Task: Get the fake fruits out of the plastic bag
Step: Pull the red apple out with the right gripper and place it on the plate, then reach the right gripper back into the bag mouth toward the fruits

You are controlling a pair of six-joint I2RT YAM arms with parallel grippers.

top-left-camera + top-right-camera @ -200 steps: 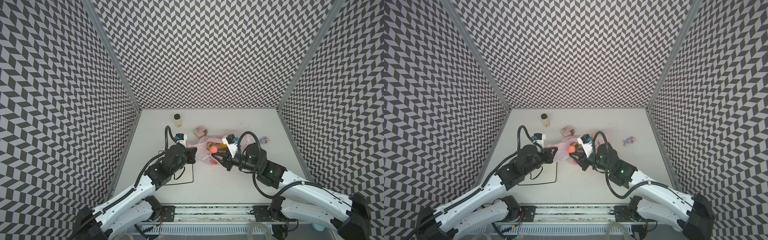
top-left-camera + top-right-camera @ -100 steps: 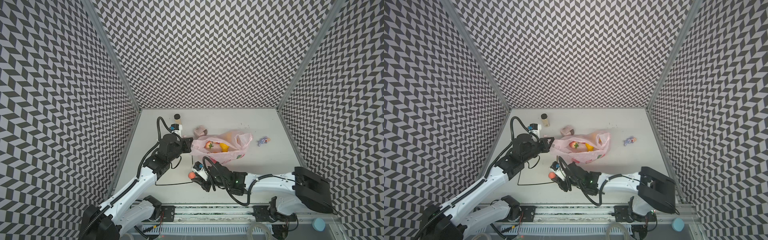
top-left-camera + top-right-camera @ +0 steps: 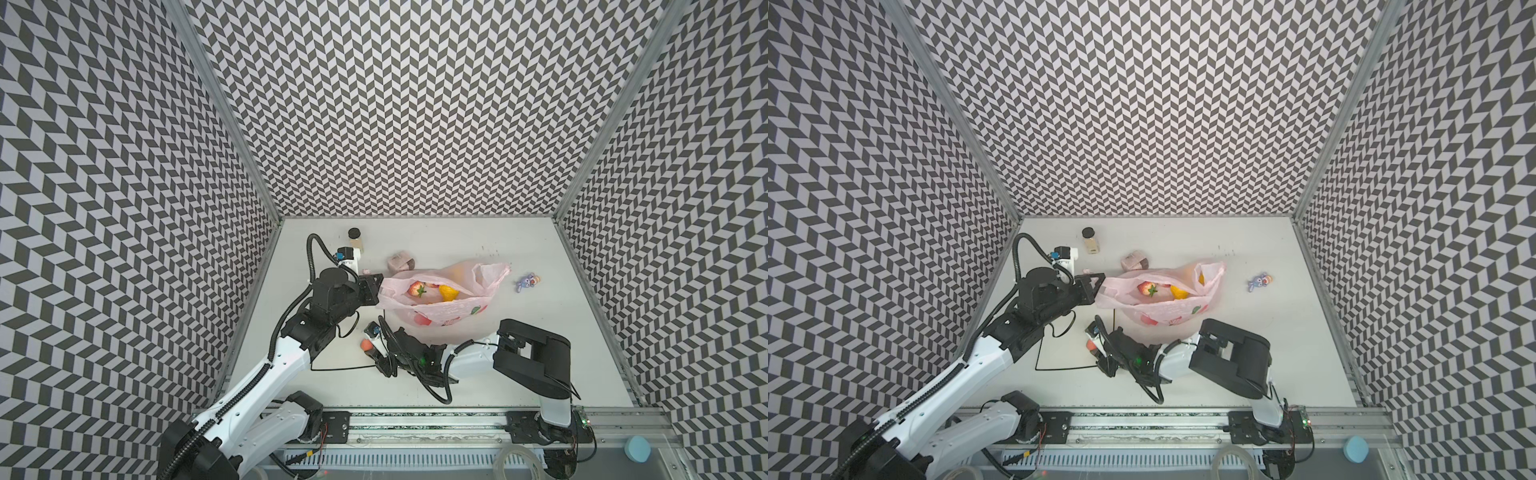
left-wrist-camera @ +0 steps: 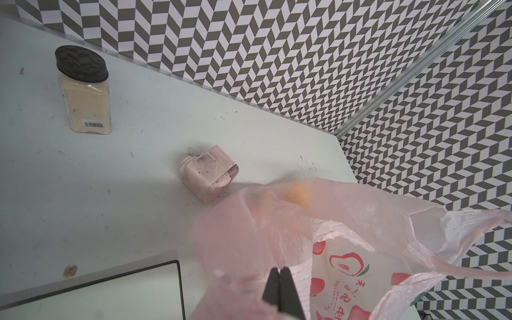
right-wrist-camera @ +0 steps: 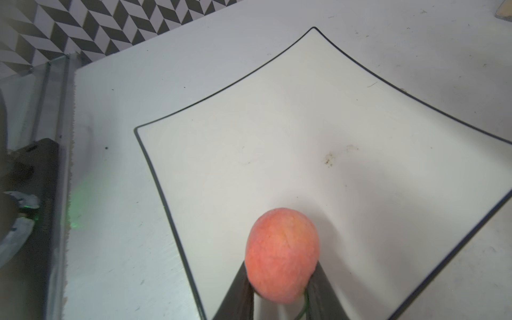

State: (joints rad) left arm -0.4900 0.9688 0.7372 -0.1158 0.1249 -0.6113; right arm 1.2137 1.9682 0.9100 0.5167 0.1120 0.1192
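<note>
The pale pink plastic bag (image 3: 440,309) (image 3: 1167,309) (image 4: 360,249) lies mid-table with its mouth gaping. My left gripper (image 3: 376,291) (image 3: 1096,289) (image 4: 279,270) is shut on the bag's left rim and holds it up. Inside show a red strawberry (image 3: 417,289) (image 3: 1148,288) and a yellow fruit (image 3: 449,293) (image 3: 1179,293). An orange fruit (image 4: 299,195) glows through the far film. My right gripper (image 3: 370,349) (image 3: 1092,347) (image 5: 281,267) grips a peach-coloured fruit (image 5: 281,252) (image 3: 366,344) low over the white black-rimmed plate (image 5: 277,138).
A black-lidded jar (image 3: 356,240) (image 4: 84,91) stands at the back left. A pinkish box (image 3: 401,262) (image 4: 209,173) lies just behind the bag. To the bag's right lies a small purple toy (image 3: 527,282) (image 3: 1259,282). The plate's rim (image 3: 345,368) runs under both arms.
My right gripper has carried the peach-coloured fruit from the bag's mouth forward and left, down over the plate. The left gripper has drawn the bag's rim back and the bag now gapes.
</note>
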